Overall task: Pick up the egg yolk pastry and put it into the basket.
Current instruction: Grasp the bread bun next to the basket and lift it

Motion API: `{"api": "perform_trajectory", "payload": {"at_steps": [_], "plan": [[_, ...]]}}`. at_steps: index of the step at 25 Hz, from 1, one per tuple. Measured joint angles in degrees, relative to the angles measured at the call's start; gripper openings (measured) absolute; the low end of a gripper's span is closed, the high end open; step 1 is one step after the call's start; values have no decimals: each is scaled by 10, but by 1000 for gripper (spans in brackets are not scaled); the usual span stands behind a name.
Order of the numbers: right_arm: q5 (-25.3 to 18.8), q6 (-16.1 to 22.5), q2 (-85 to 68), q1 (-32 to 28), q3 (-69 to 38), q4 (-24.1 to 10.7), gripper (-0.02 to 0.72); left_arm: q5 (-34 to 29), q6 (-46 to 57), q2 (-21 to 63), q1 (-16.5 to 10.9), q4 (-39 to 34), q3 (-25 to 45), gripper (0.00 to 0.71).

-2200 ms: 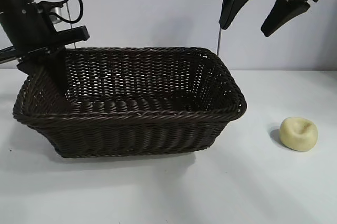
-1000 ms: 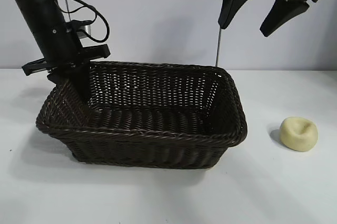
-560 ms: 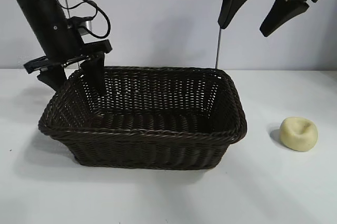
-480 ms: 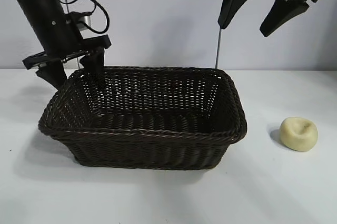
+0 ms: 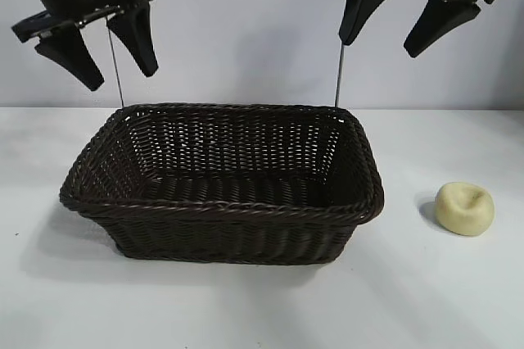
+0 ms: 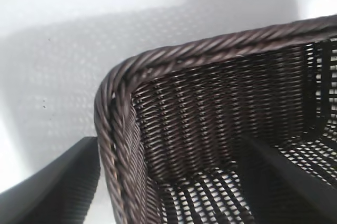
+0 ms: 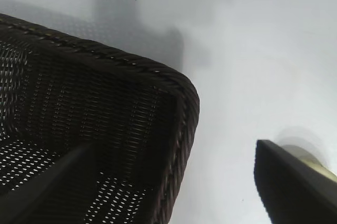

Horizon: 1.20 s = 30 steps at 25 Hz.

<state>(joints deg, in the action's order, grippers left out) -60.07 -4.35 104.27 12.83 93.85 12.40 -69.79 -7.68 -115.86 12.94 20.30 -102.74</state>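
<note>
The egg yolk pastry (image 5: 464,208), a small pale-yellow ball with a dimple, lies on the white table to the right of the basket. Only its edge shows in the right wrist view (image 7: 316,162), behind a finger. The dark brown wicker basket (image 5: 221,206) stands mid-table and is empty; its corner rim shows in the left wrist view (image 6: 113,84) and the right wrist view (image 7: 179,84). My left gripper (image 5: 115,61) is open and empty, raised above the basket's far left corner. My right gripper (image 5: 385,42) is open and empty, high above the basket's far right corner.
The white table (image 5: 426,300) runs around the basket, with a pale wall behind. A thin rod (image 5: 339,70) stands behind the basket's far right corner and another (image 5: 117,79) behind its far left corner.
My left gripper dragged the basket to the right by its left rim, then let go and rose clear above it. The right arm and the pastry have not moved.
</note>
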Motion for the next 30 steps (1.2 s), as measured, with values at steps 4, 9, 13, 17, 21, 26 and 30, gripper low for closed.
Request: {"api": "perform_trajectory", "payload": {"at_steps": [4,9,13,17,21,26,30], "plan": [[0,0,0,0,0,0,591,-3,0,43,0,0,58,531],[0,0,0,0,0,0,591,0,1,102,0,1,141,531],[0,0,0,0,0,0,591,51,17,138,0,34,187,531],[0,0,0,0,0,0,591,92,20,140,0,88,208,531],[0,0,0,0,0,0,591,114,20,140,0,106,213,531],[0,0,0,0,0,0,591,117,20,140,0,113,213,531],[0,0,0,0,0,0,591,128,24,140,0,115,213,531]]}}
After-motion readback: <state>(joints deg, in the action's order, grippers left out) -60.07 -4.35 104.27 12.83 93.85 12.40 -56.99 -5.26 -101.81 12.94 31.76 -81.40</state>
